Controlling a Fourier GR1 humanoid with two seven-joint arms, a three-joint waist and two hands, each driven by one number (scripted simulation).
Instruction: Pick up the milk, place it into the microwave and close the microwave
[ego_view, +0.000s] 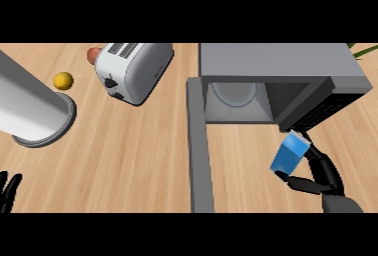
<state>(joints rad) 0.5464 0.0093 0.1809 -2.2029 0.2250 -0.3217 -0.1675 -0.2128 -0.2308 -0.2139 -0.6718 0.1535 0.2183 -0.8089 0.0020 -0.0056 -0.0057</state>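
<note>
- Head view: my right hand (319, 175) has its fingers curled around the milk (289, 152), lifted off the desk just before the microwave (284, 82).
- Its door (199, 150) stands open (ready for loading).
- My left hand (9, 190) rests open at the lower-left edge.

milk carton (289, 152): blue
right hand (322, 175): black
left hand (9, 192): black
microwave (284, 62): grey, white plate inside
toaster (133, 70): white, black knobs
counter (125, 160): light wood grain
lemon (63, 80): yellow
canister (29, 107): silver-white
</note>
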